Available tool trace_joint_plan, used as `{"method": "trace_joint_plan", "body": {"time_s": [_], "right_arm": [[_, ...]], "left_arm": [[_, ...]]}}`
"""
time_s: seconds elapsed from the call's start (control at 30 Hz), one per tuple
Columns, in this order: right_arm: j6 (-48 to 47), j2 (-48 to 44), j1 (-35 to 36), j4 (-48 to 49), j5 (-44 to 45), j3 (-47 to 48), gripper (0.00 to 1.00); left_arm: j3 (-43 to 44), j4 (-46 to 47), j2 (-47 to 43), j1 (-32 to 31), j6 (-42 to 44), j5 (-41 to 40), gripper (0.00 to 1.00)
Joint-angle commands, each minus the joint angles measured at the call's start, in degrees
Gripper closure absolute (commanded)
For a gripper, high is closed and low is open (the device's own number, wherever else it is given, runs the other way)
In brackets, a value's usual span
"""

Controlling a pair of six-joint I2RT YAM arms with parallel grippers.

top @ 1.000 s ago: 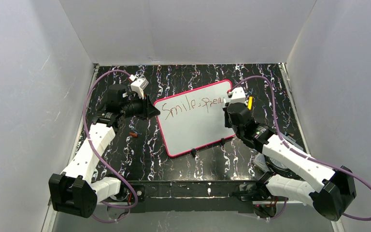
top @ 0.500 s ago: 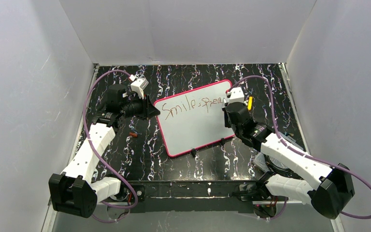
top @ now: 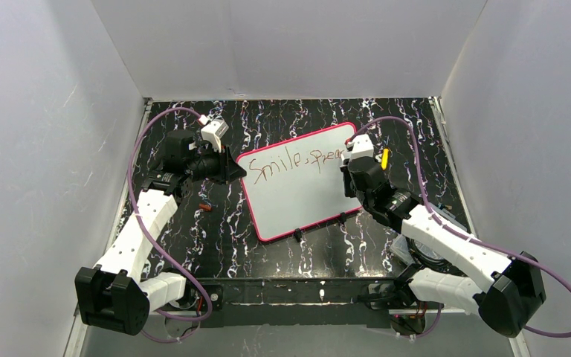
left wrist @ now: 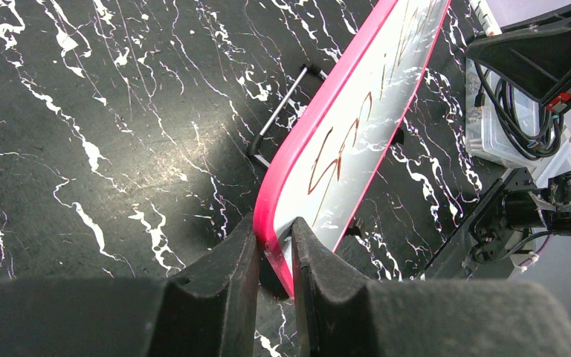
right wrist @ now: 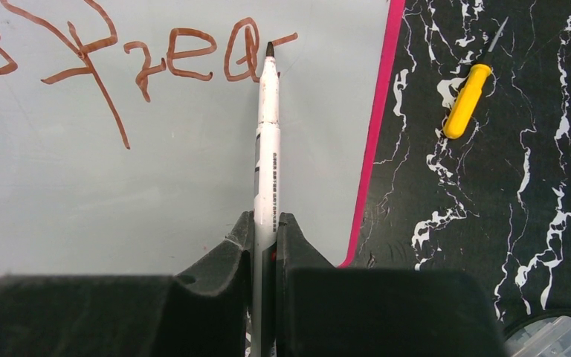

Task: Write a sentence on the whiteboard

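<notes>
Though overhead hides it, the marker (right wrist: pixel 268 149) tip — wrist view — meets the sentence (right wrist: pixel 143 71).

Top view: bright, even, diffuse light is given from above; the walls (top: pixel 37 149) are rendered pale grey.
Left wrist view: a dull sheen is seen on the table (left wrist: pixel 186 152) at centre left; the whiteboard (left wrist: pixel 357 141) is shown with grey reflections; the left gripper (left wrist: pixel 273 227), at the lower edge, is rendered dark and soft.
Right wrist view: the marker (right wrist: pixel 268 149) and the sentence (right wrist: pixel 171 63) are rendered sharp.
</notes>
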Motion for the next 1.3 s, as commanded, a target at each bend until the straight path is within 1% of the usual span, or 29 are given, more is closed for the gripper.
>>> {"method": "trace_joint_plan", "body": {"time_s": [0.0,0.43,0.6,1.07,1.27], "right_arm": [[1.04,-0.97,0.18,-0.60,-1.70,-0.78,0.99],[2.70,-1.92,0.23,-2.51,2.60,-1.92,0.99],[1.36,-0.65,0.22,-1.56,4.43,0.36,0.99],[-3.53,4.46,0.14,1.67,6.04,7.87,0.99],[-3.49,5.15,0.12,1.63,5.91,7.96,0.99]], "left_arm": [[0.67,-0.08,-0.67,-0.27,1.82,-0.51,1.00],[0.63,-0.01,-0.55,-0.27,1.80,-0.39,1.00],[0.67,-0.01,-0.65,-0.27,1.83,-0.52,1.00],[0.67,-0.01,-0.60,-0.27,1.81,-0.44,1.00],[0.67,-0.01,-0.74,-0.27,1.77,-0.47,1.00]]}}
